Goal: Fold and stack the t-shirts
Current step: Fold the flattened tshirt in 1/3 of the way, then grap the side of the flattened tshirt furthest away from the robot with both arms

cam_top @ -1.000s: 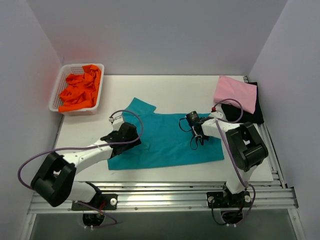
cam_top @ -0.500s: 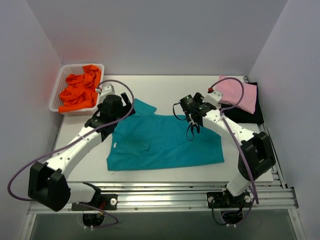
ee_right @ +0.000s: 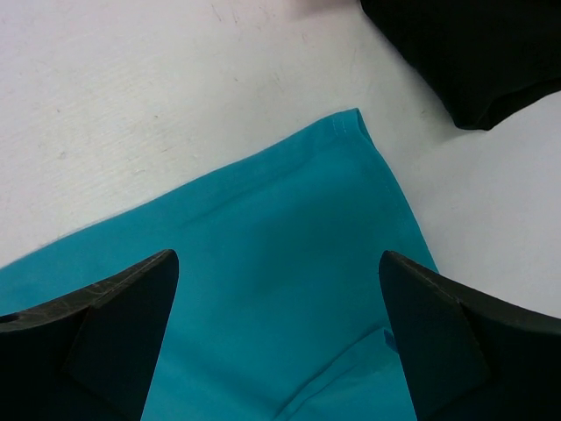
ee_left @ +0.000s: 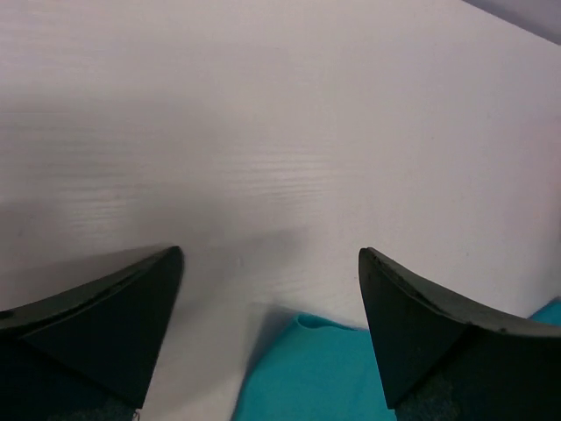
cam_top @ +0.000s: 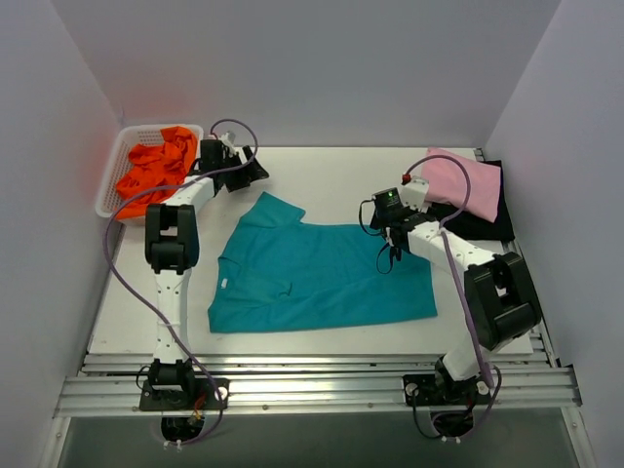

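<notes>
A teal t-shirt (cam_top: 322, 275) lies spread flat mid-table, one sleeve pointing back-left. My left gripper (cam_top: 255, 171) hovers open over bare table just behind that sleeve; the left wrist view shows the sleeve tip (ee_left: 337, 373) low between the fingers (ee_left: 105, 324). My right gripper (cam_top: 390, 253) hangs open above the shirt's back right corner (ee_right: 351, 123), nothing held. A folded pink t-shirt (cam_top: 458, 180) rests on a black t-shirt (cam_top: 485, 222) at the back right; the black one (ee_right: 473, 53) also shows in the right wrist view. Orange t-shirts (cam_top: 156, 174) fill the basket.
The white mesh basket (cam_top: 110, 185) stands at the back left corner against the left wall. Walls close in the table at the back and on both sides. A metal rail (cam_top: 312, 375) runs along the near edge.
The left arm has swung from the shirt's left side up to the back left. The right gripper has opened, let go of the teal shirt and shifted a little toward the back.
</notes>
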You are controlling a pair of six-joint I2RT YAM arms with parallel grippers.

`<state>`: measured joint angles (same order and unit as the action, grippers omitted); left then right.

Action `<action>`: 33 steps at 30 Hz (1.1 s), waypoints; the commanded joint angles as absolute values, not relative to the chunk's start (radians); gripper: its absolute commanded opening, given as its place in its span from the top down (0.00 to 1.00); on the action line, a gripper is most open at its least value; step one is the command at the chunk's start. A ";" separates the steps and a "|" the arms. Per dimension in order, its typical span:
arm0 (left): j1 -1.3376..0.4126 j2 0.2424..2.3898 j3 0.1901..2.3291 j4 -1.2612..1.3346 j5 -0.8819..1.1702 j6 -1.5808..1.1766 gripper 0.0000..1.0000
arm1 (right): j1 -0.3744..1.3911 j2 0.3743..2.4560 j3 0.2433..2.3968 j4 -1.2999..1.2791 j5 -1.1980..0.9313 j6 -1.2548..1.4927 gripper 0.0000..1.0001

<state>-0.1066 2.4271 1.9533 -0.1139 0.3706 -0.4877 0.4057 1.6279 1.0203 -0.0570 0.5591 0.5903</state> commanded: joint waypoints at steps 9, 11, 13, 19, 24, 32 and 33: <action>-0.092 2.516 2.105 -0.236 0.612 -0.500 0.06 | 0.353 1.502 1.003 0.005 0.538 0.555 0.07; -0.095 2.477 2.056 -0.258 0.588 -0.483 0.06 | 0.347 1.496 0.997 0.005 0.540 0.557 0.06; -0.100 2.436 1.973 -0.256 0.559 -0.473 0.05 | 0.341 1.493 0.994 -0.012 0.535 0.558 0.06; -0.114 2.411 1.897 -0.264 0.528 -0.448 0.06 | 0.330 1.471 0.974 -0.021 0.526 0.561 0.06; -0.133 2.407 1.878 -0.275 0.520 -0.443 0.12 | 0.322 1.460 0.960 -0.021 0.529 0.563 0.06; -0.147 2.413 1.851 -0.288 0.491 -0.433 0.32 | 0.288 1.457 0.937 -0.018 0.531 0.571 0.05; -0.146 2.419 1.858 -0.296 0.485 -0.433 0.38 | 0.279 1.456 0.936 -0.017 0.531 0.572 0.05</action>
